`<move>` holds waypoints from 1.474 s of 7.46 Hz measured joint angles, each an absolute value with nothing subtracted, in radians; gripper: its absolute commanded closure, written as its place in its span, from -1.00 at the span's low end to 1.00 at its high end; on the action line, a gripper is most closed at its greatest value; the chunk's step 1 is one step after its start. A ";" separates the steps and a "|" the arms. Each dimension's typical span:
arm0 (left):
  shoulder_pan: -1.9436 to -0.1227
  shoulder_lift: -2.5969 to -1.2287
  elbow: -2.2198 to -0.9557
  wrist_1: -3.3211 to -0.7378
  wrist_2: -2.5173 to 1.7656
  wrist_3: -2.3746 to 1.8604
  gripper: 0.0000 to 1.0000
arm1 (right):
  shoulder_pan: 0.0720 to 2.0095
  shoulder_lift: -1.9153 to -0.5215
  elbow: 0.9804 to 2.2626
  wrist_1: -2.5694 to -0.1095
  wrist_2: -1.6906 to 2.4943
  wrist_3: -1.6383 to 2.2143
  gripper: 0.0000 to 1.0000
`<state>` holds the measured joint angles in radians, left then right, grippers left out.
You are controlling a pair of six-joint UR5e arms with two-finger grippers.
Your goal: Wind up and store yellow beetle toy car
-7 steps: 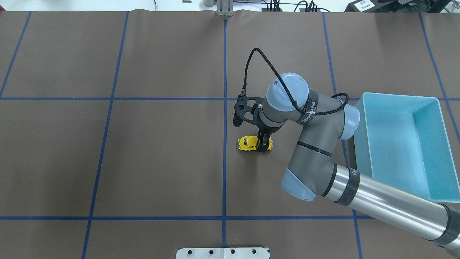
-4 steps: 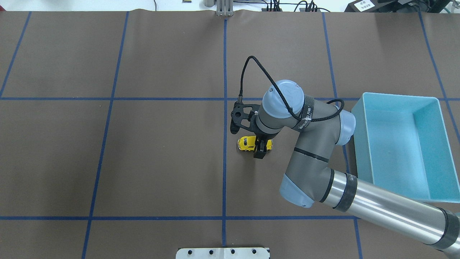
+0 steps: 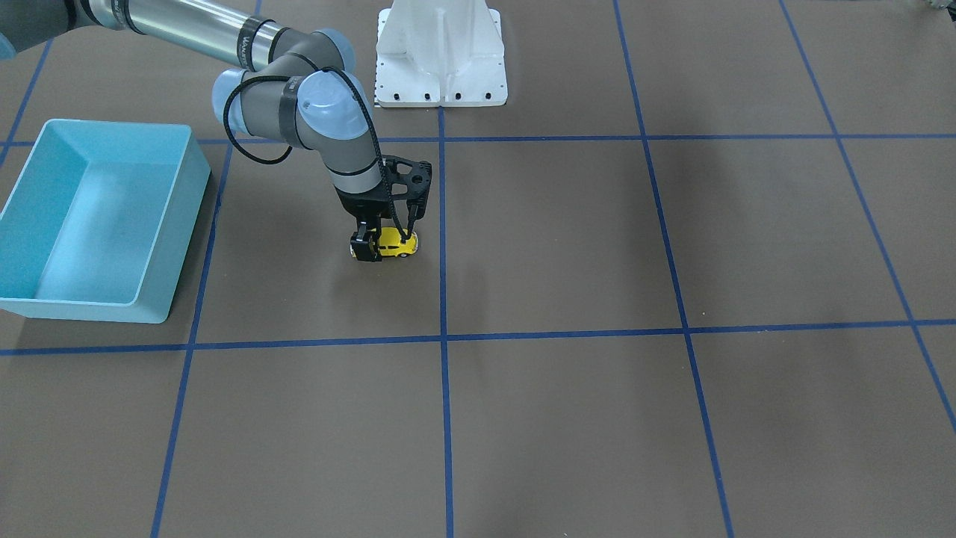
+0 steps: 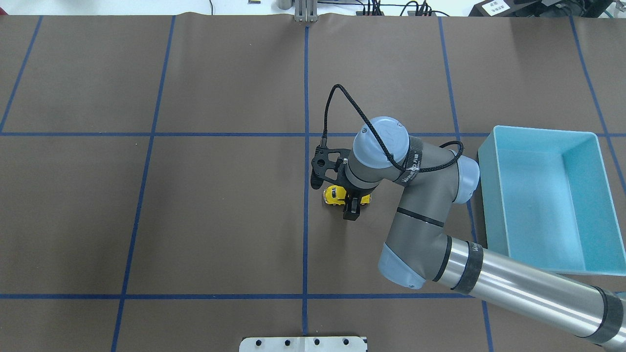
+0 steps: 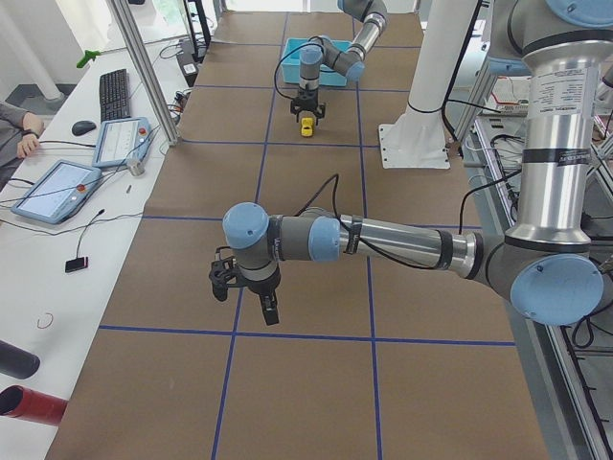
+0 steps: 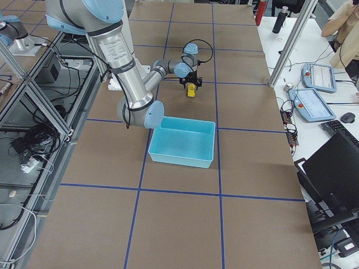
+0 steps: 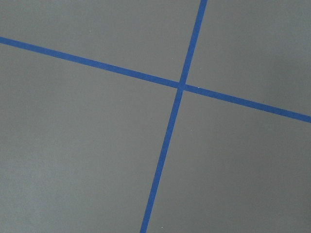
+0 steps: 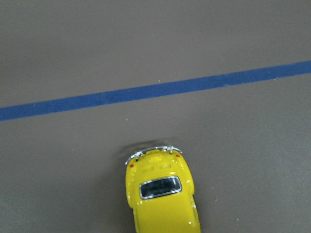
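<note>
Hovering over yellow beetle toy car [image 4: 334, 194] with right gripper [image 4: 351, 209], nearly fully open and starting to close; awaiting both winding and storing in blue bin [image 4: 493, 195].

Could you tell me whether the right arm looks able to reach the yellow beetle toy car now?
Probably yes: the right claw sits down over the yellow beetle toy car, a finger on either side, and the blue bin stands well aside. It does not grip yet.
</note>
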<state>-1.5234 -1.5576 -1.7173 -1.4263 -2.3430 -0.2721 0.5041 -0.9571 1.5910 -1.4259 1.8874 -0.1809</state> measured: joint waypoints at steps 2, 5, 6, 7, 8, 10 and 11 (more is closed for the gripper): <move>-1.524 -1.534 -1.714 -1.437 -2.333 -0.240 -1.00 | 0.499 -0.958 1.595 -1.428 1.890 -0.179 1.00; -1.523 -1.506 -1.705 -1.460 -2.331 -0.174 -1.00 | 0.518 -0.960 1.694 -1.556 1.899 -0.188 1.00; -1.523 -1.506 -1.701 -1.464 -2.331 -0.171 -1.00 | 0.550 -0.966 1.791 -1.685 1.903 -0.203 1.00; -1.523 -1.506 -1.697 -1.470 -2.330 -0.170 -1.00 | 0.599 -0.983 1.891 -1.805 1.914 -0.229 1.00; -1.523 -1.506 -1.694 -1.478 -2.328 -0.172 -1.00 | 0.656 -1.021 1.975 -1.878 1.941 -0.262 1.00; -1.523 -1.509 -1.695 -1.483 -2.327 -0.176 -1.00 | 0.757 -1.171 2.120 -1.921 1.991 -0.345 1.00; -1.523 -1.511 -1.696 -1.483 -2.328 -0.178 -1.00 | 0.801 -1.277 2.196 -1.923 2.007 -0.392 1.00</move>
<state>-1.5232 -1.5106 -1.6965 -1.4831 -2.3281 -0.1777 0.8006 -1.2772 2.1960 -1.9229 2.0071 -0.3919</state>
